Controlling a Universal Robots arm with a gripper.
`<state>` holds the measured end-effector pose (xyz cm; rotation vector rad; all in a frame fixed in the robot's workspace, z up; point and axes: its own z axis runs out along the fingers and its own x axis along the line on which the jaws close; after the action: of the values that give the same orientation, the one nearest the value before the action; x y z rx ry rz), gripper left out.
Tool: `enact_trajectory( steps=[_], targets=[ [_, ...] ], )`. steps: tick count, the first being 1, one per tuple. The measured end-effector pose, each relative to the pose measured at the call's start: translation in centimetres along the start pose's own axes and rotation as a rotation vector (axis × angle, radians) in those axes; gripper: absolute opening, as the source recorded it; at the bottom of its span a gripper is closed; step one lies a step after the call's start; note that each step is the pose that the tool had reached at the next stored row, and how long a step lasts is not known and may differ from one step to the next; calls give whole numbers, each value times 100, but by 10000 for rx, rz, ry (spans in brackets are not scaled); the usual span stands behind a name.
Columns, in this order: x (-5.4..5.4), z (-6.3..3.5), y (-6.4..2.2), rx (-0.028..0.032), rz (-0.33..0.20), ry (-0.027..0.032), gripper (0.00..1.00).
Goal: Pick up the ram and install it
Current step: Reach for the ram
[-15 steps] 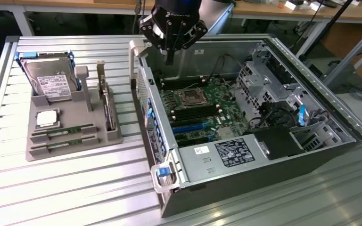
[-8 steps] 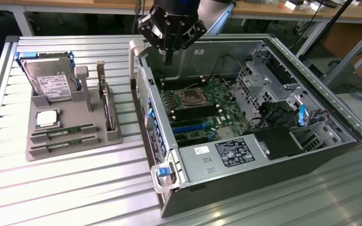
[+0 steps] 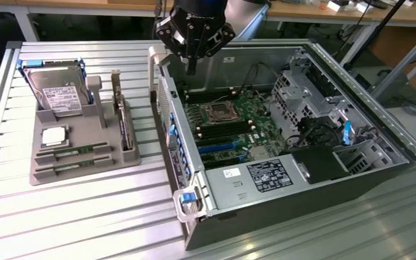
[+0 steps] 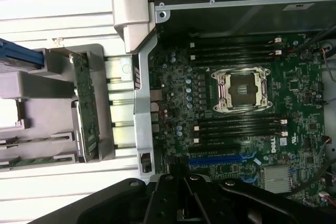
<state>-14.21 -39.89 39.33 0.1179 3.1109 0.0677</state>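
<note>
Exterior view: high, oblique, wide. Wrist view: straight down, closer. Shared: motherboard [image 3: 244, 105] [image 4: 310, 103].

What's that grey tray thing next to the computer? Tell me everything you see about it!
The grey holder looks like moulded plastic with slots and pockets. It lies flat on the slatted metal table, to the exterior view's left of the open computer case. A hard drive with blue rails leans at its far end, a square silver chip sits mid-tray, green ram sticks fill the near slots, and a green card stands along the case-side edge.
</note>
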Motion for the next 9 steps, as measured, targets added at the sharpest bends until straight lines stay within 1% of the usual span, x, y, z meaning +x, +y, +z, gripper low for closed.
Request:
enact_trajectory(
  steps=[9],
  targets=[
    [64,-2,-5,0,0,-1,10]
  ],
)
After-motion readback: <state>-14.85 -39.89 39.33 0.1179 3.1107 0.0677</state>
